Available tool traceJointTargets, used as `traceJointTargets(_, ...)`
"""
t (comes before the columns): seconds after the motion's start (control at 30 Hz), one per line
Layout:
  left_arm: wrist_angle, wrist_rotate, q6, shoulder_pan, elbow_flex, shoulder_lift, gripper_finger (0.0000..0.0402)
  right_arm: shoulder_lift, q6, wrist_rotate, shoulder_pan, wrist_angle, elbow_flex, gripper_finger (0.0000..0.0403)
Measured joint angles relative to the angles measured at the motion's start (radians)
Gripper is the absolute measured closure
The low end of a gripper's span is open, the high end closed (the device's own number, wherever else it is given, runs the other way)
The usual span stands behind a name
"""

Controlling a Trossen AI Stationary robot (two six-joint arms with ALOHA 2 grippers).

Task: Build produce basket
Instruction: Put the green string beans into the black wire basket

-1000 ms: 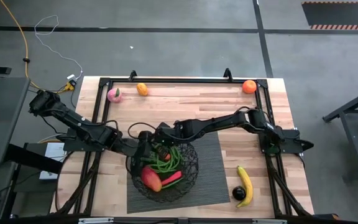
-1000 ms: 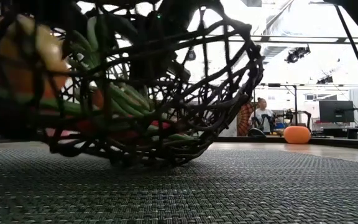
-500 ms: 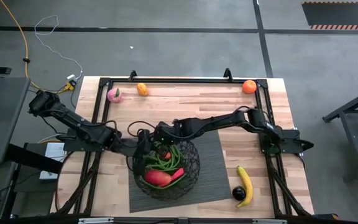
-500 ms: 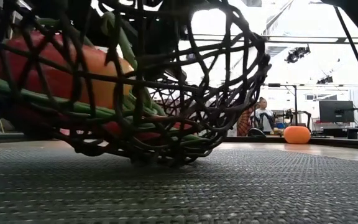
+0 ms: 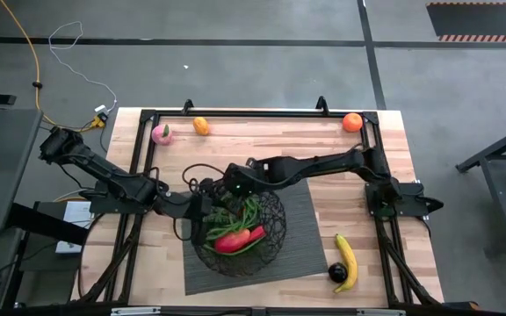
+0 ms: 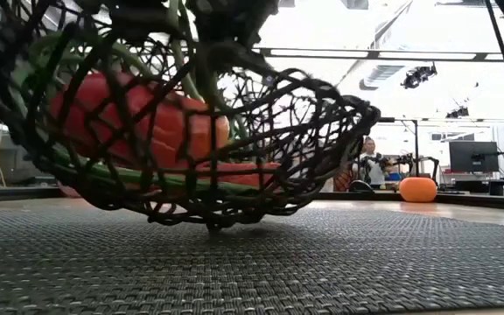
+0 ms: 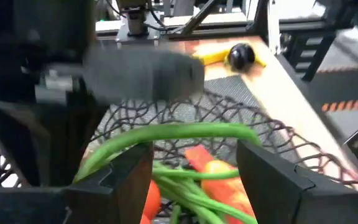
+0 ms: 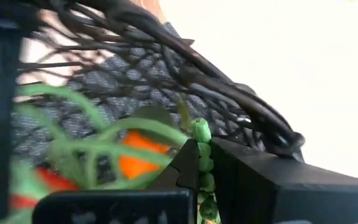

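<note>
The black wire basket [image 5: 240, 235] stands tilted on the dark ribbed mat [image 5: 306, 246]; its underside [image 6: 213, 223] touches the mat. Inside lie red peppers [image 5: 235, 240] and green beans [image 5: 246, 213]. My right gripper [image 5: 234, 189] hangs over the basket's far-left part, shut on a green bean [image 8: 201, 134]. My left gripper [image 5: 205, 208] is open at the basket's left rim, its fingers [image 7: 126, 177] either side of more beans [image 7: 179, 132]. A banana [image 5: 347, 259] and a dark round fruit [image 5: 336, 273] lie on the table to the right. My right gripper pinches one green bean pod [image 8: 202, 163] between its two fingers, coming slanting down from the table's right. The pod's end [image 8: 199, 129] sticks out past the fingertips. My left gripper stands at the basket's rim; I cannot tell whether it touches the wire or the beans.
A pink peach [image 5: 161, 133] and an orange [image 5: 201, 125] lie at the far left, and another orange [image 5: 351, 122] sits at the far right corner. A black frame rail [image 5: 253, 112] borders the table. Bare wood shows between the basket and the far edge.
My right gripper has risen over the basket, still shut on the bean. The basket has rocked on the mat, its left side coming up, and the peppers and beans inside have shifted and rolled. My left gripper has tipped a little at the rim.
</note>
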Motion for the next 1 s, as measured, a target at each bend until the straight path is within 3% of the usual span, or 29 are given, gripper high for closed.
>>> traceJointTargets(0.4, -0.118, -0.012, 0.184, 0.025, -0.004, 0.002, 0.0181, -0.103, -0.033, -0.050, 0.003, -0.207, 0.001, 0.0400)
traceJointTargets(0.57, -0.073, 0.065, 0.179, 0.051, -0.005, 0.002, 0.0181, -0.127, -0.029, -0.009, 0.008, -0.369, 0.003, 0.0400)
traceJointTargets(0.8, -0.038, 0.116, 0.173, 0.073, -0.006, 0.002, 0.0181, -0.125, -0.057, 0.033, 0.016, -0.231, -0.128, 0.0400)
traceJointTargets(1.0, 0.037, 0.281, 0.097, 0.101, -0.006, 0.003, 0.0181, -0.125, -0.040, 0.042, -0.025, -0.039, -0.283, 0.0400)
